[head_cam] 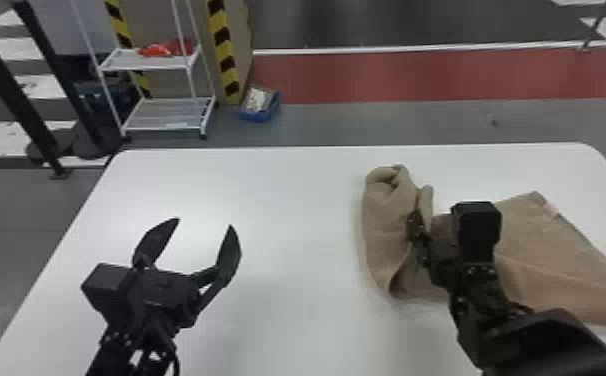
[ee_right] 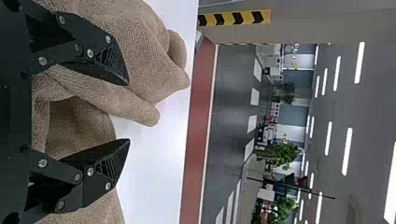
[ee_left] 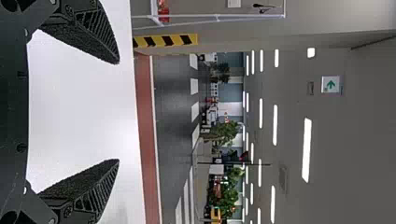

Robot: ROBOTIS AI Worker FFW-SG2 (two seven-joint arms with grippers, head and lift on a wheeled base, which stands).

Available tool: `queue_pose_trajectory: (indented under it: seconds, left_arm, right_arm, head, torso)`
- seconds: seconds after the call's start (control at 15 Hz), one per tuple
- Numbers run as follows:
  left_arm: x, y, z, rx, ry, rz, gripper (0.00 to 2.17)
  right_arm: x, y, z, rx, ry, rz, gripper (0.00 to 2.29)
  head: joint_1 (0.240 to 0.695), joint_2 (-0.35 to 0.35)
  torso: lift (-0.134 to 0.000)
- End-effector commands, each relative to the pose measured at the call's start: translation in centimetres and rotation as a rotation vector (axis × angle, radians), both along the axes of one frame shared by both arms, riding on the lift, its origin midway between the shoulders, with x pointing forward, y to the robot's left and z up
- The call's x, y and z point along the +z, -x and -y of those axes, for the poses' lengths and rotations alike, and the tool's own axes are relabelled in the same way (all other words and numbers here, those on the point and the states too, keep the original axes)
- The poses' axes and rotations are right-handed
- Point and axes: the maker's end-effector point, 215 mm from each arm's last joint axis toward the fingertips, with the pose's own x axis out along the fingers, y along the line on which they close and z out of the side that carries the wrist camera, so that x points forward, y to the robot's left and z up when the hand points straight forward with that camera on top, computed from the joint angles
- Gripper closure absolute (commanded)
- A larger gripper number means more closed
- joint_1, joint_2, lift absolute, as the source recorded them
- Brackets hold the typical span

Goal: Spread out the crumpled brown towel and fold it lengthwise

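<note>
Crumpled brown cloth towel (head_cam: 389,225), long axis approx. L-R, bunched end L, on white rect. table (head_cam: 287,200); red floor strip (head_cam: 417,75) beyond. L gripper (head_cam: 205,223) & R gripper (head_cam: 415,222): fingers spread.

The crumpled brown cloth towel (head_cam: 384,220), right of centre in the head view, is plain tan-brown; the smooth flat tabletop (head_cam: 287,200) is white. Upper left, upright strips (head_cam: 223,47) wear yellow-and-black slanted stripes; upper right, the flat floor band (head_cam: 417,75) is brick red.
</note>
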Motion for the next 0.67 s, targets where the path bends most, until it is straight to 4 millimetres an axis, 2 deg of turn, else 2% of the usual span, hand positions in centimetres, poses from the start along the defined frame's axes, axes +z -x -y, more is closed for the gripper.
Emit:
queue_pose_trajectory:
  seconds: [0.0,0.2,0.33,0.4,0.6]
  left_arm:
    - [0.3,0.1,0.1,-0.004,-0.002,0.005,0.14]
    - [0.4,0.1,0.2,-0.008,-0.005,0.006,0.14]
    - [0.3,0.1,0.4,-0.012,-0.003,0.005,0.14]
    - [0.3,0.1,0.6,-0.015,-0.002,0.004,0.14]
    - [0.2,0.1,0.8,-0.017,0.000,0.003,0.14]
  right_arm:
    - [1.2,0.4,1.2,-0.025,-0.006,0.026,0.11]
    - [2.6,0.8,2.2,-0.050,-0.009,0.050,0.11]
    - [3.4,0.8,1.6,-0.033,-0.053,0.056,0.14]
    - [4.0,0.7,0.6,-0.003,-0.078,0.059,0.19]
    - [4.9,0.9,-5.4,0.133,-0.112,0.065,0.22]
  head:
    - [0.695,0.075]
    - [0.695,0.055]
    - [0.695,0.048]
    - [0.695,0.047]
    - [0.695,0.071]
  torso:
    - [-0.128]
    - [-0.128]
    - [-0.128]
    - [-0.128]
    - [-0.128]
